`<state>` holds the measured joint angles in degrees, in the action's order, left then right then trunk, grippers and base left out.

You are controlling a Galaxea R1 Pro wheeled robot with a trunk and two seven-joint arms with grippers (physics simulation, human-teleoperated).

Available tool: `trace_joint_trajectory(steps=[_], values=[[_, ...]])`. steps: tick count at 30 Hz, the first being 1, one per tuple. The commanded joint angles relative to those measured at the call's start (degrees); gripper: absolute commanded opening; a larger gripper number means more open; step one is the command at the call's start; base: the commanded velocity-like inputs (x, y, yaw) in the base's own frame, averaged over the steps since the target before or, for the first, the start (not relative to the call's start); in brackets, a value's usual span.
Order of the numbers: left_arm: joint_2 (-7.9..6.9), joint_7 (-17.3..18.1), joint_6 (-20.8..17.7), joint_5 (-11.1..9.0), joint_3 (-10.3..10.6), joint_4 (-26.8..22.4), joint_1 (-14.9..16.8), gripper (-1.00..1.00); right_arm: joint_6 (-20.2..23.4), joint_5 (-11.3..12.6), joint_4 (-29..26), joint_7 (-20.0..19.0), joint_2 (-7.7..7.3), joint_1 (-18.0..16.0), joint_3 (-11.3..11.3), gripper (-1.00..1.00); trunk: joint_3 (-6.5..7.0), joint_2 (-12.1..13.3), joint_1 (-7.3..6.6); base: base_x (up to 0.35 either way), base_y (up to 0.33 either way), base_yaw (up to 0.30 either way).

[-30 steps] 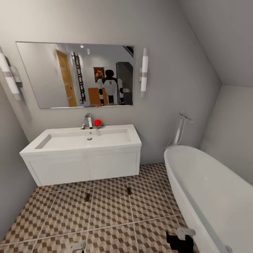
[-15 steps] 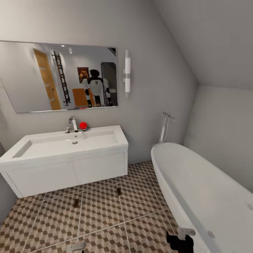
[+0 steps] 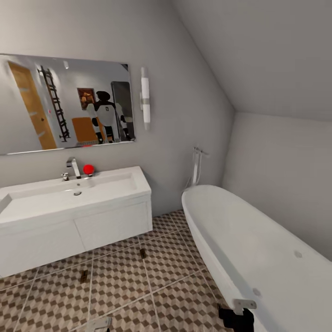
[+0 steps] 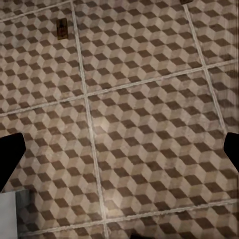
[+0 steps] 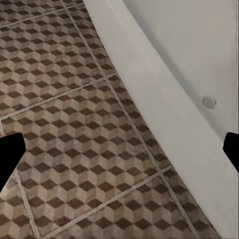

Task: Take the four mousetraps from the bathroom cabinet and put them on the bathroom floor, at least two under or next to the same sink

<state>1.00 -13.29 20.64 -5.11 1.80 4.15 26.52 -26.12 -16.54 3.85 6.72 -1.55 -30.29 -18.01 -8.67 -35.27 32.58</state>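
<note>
Bathroom inspected: two mousetraps on the tiled floor, both grippers spread and empty.

Noted on the bathroom floor: one mousetrap lying flat just in front of the white vanity unit, a second mousetrap near the unit's front corner, towards the bathtub; the two well apart, neither touching the unit. First trap also seen in the left wrist view. Left gripper with fingers wide apart over bare tile, nothing held. Right gripper likewise released, over tile just beside the tub's outer wall. Faucet and red object on the sink rim; mirror above.
</note>
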Motion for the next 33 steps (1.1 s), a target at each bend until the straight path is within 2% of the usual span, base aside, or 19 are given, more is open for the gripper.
trace_joint_trajectory(steps=[1,31,33], values=[[0.03,0.02,0.45,-0.51,0.23,0.25,0.11,1.0,-0.34,-0.6,0.28,0.4,-0.03,-0.12,-0.29,1.0,0.09,0.32,-0.2,0.0,0.0,-0.263],[-0.11,0.02,0.45,-0.51,0.01,0.25,0.11,1.0,-0.29,-0.6,0.28,0.36,-0.03,-0.12,-0.3,1.0,5.47,12.36,-6.79,0.0,0.0,-0.263],[-0.11,0.02,0.5,-0.54,-0.07,0.25,0.11,1.0,-0.24,-0.6,0.3,0.34,-0.01,-0.12,-0.29,1.0,5.47,12.36,-6.79,0.0,0.0,-0.263]])
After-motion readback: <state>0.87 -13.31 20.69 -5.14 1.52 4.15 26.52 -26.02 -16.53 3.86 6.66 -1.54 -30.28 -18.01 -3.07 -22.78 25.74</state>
